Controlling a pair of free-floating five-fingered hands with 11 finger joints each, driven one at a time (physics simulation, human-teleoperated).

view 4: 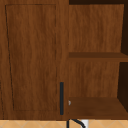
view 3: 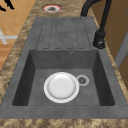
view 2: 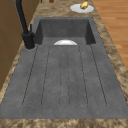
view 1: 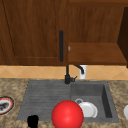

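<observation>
A black hand [view 1: 32, 121], cut off by the bottom edge of the front view, hangs at the sink's [view 1: 45, 95] front left rim; its finger posture cannot be made out. The white plate [view 3: 61, 87] lies in the basin beside the drain, well to the hand's right, partly hidden in the front view behind a red ball [view 1: 67, 114].

The red ball [view 1: 67, 114] hides part of the white plate [view 1: 88, 109], and what seems a hand [view 1: 32, 121] is cut off below

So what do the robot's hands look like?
The left hand is plain black all over. It looks like a small dark lump, with no arm, sleeve or cable joined to it. No markings can be made out on it.
</observation>
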